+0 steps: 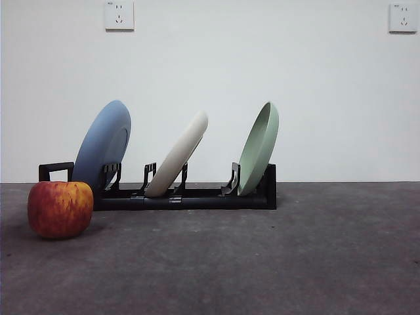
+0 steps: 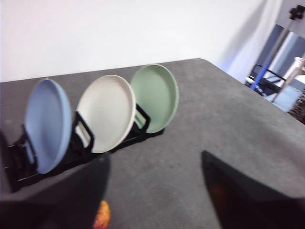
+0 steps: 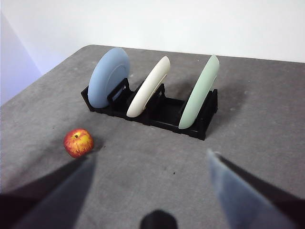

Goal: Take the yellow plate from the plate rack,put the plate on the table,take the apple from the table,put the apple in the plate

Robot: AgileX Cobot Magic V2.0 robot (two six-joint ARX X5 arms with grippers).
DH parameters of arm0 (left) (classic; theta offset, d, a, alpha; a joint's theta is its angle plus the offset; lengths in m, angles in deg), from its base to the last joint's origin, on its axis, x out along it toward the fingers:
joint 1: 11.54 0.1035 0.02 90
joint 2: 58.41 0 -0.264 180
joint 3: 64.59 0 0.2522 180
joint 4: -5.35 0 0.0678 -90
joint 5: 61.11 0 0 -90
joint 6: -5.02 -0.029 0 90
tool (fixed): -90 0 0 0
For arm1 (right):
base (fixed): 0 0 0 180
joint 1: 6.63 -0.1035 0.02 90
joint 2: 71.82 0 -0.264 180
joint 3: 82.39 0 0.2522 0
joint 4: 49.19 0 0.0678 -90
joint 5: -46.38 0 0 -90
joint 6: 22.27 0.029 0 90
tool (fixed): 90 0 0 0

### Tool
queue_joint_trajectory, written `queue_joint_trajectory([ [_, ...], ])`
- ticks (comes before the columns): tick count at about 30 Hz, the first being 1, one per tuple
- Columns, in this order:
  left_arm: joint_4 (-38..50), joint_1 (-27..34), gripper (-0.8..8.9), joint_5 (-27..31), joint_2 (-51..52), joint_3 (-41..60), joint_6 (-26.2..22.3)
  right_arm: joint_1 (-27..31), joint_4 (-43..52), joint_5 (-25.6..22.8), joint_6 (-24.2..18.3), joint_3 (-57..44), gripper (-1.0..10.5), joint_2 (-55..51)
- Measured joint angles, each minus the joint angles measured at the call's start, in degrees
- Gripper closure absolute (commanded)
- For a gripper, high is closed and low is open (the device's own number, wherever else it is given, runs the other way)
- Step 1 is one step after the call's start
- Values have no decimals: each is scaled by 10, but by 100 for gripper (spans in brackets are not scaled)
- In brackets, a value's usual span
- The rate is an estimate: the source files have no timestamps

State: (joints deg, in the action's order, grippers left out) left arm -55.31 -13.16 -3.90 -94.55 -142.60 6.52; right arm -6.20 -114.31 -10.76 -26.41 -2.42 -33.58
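Both end effectors hang open above the counter [image 1: 262,262], gripping nothing. The yellow plate [image 3: 148,87] leans in the rack [image 3: 162,114], ahead of the right end effector [image 3: 152,191] and left end effector [image 2: 157,191]. The apple [image 3: 78,142] sits below the left one.

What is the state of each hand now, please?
Left hand: open, holding nothing.
Right hand: open, holding nothing.
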Motion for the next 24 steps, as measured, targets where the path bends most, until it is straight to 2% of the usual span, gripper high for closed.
queue_joint_trajectory([
  [9,94,-53,189,-5,-77,-6,-4,0,-1,1,-1,1,403,0],
  [17,204,-120,189,0,-238,-21,-9,0,-17,1,-2,2,406,10],
  [19,214,-134,189,11,-284,-37,-18,0,-22,1,-2,2,406,16],
  [24,230,-173,189,84,-399,-104,-56,0,-38,1,-2,2,407,30],
])
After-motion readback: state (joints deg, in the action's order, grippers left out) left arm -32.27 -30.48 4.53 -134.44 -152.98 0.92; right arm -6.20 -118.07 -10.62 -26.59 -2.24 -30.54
